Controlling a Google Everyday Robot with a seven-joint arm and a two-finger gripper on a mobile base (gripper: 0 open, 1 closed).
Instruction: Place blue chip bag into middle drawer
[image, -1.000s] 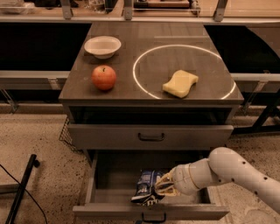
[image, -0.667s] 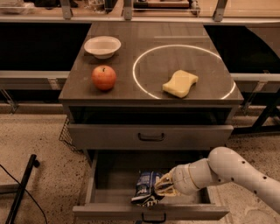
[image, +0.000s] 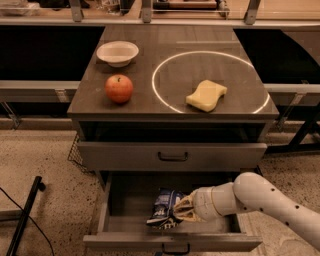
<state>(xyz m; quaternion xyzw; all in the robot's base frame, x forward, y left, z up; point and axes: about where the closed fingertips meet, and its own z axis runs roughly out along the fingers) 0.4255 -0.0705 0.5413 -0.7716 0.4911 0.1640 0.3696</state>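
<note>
The middle drawer (image: 106, 210) stands pulled open at the bottom of the cabinet. The blue chip bag (image: 162, 207), crumpled dark-blue foil with white patches, sits tilted inside it, near the front panel and a little left of centre. My gripper (image: 182, 210) reaches into the drawer from the right on its white arm and is shut on the bag's right edge. The bag's lower end is at the drawer floor.
The drawer above (image: 172, 156), with a black bar handle, is closed. On the cabinet top are a red apple (image: 119, 88), a white bowl (image: 117, 52) and a yellow sponge (image: 206, 95). A black pole (image: 22, 217) leans on the floor at the left.
</note>
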